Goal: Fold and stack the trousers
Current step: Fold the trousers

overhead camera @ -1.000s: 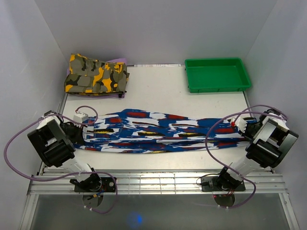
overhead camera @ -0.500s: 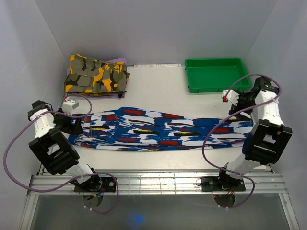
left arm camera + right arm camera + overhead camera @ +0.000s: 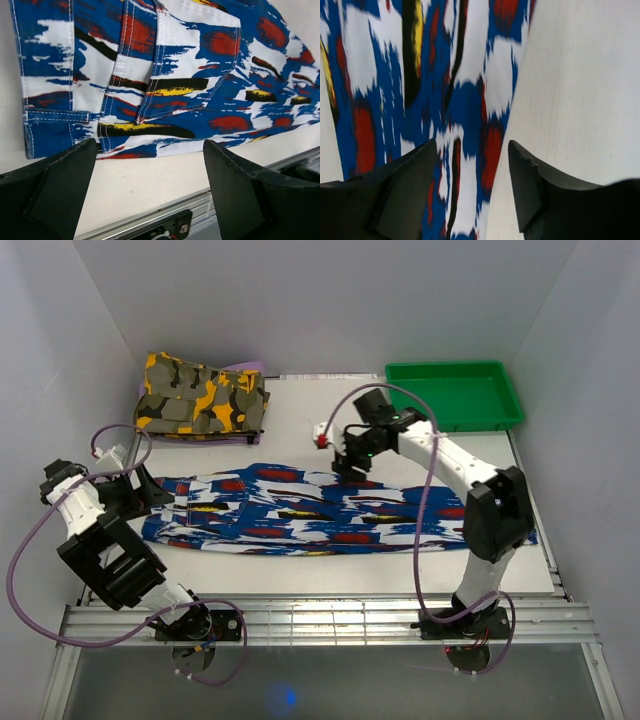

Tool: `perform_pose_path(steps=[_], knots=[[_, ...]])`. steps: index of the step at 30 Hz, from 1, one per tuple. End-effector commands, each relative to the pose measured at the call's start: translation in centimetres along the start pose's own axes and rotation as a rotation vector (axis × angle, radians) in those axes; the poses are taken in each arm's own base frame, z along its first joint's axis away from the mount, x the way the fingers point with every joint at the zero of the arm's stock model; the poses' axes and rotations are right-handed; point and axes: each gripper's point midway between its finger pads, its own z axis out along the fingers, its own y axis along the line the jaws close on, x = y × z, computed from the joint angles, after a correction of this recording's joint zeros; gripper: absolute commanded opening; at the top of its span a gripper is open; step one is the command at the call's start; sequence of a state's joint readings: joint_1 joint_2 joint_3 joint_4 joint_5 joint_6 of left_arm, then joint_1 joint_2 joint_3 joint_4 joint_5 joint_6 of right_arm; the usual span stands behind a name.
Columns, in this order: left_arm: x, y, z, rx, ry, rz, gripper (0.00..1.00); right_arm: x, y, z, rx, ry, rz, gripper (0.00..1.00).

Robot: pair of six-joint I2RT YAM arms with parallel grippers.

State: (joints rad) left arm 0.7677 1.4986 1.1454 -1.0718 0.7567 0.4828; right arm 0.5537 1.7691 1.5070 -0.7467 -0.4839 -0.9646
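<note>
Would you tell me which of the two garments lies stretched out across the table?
The blue trousers, at mid-table; the camouflage garment is a compact bundle far left.

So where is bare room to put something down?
Bare table between the camouflage garment and green tray, and the near strip before the trousers. Crowded: the trousers' far edge under the right tool, left end by the left tool.

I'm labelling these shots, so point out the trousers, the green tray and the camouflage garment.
trousers (image 3: 330, 515), top view, middle of the cloth.
green tray (image 3: 470, 395), top view, bare floor.
camouflage garment (image 3: 200, 395), top view, its centre.
</note>
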Motion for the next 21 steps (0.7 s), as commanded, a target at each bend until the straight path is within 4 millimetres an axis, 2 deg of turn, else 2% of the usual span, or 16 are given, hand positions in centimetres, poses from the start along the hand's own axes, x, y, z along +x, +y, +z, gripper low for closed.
perform_pose_path(steps=[1, 2, 3, 4, 5, 7, 8, 10, 11, 12, 14, 15, 17, 18, 19, 21], knots=[[-0.2, -0.4, 0.7, 0.043, -0.049, -0.153, 0.98, -7.7, -1.2, 3.2, 0.003, -0.139, 0.028, 0.62], [0.4, -0.1, 1.4, 0.043, -0.047, -0.169, 0.98, -9.5, 0.2, 4.7, -0.035, -0.144, 0.008, 0.59], [0.7, 0.0, 1.7, 0.039, -0.045, -0.198, 0.98, -10.5, 0.5, 5.6, -0.050, -0.142, 0.008, 0.55], [0.9, 0.2, 1.9, 0.032, -0.047, -0.205, 0.98, -10.5, 1.1, 7.5, -0.090, -0.126, 0.020, 0.49], [0.9, 0.3, 2.1, 0.033, -0.056, -0.208, 0.98, -12.8, 2.3, 7.9, -0.115, -0.143, -0.003, 0.48], [0.7, -0.1, 2.1, 0.054, -0.067, -0.214, 0.98, -13.8, 3.7, 9.3, -0.163, -0.155, -0.014, 0.46], [0.6, -0.2, 2.1, 0.064, -0.070, -0.215, 0.98, -14.4, 5.3, 10.5, -0.196, -0.151, -0.035, 0.46], [0.9, -0.2, 2.3, 0.077, -0.062, -0.180, 0.98, -14.6, 7.1, 11.7, -0.232, -0.147, -0.066, 0.46], [1.2, -0.1, 2.3, 0.072, -0.050, -0.160, 0.98, -15.1, 8.8, 12.5, -0.259, -0.145, -0.092, 0.46], [1.8, 0.7, 2.4, 0.036, -0.029, -0.125, 0.98, -14.5, 9.7, 13.5, -0.267, -0.128, -0.097, 0.49], [2.4, 0.8, 2.4, 0.028, -0.005, -0.111, 0.98, -14.5, 11.9, 14.8, -0.290, -0.106, -0.124, 0.51], [2.2, 0.2, 2.4, 0.061, -0.014, -0.113, 0.98, -13.6, 12.6, 15.5, -0.293, -0.073, -0.112, 0.52], [1.6, -0.8, 2.1, 0.111, -0.032, -0.116, 0.98, -13.3, 13.4, 16.8, -0.279, -0.058, -0.117, 0.58], [1.1, -1.2, 2.0, 0.131, -0.043, -0.125, 0.98, -12.8, 13.2, 17.3, -0.255, -0.040, -0.112, 0.58], [-0.4, -1.5, 1.8, 0.165, -0.066, -0.113, 0.98, -12.4, 13.2, 18.0, -0.240, -0.037, -0.106, 0.58], [-2.1, -2.1, 2.3, 0.181, -0.057, -0.081, 0.98, -11.7, 12.9, 18.9, -0.195, -0.016, -0.109, 0.58]])
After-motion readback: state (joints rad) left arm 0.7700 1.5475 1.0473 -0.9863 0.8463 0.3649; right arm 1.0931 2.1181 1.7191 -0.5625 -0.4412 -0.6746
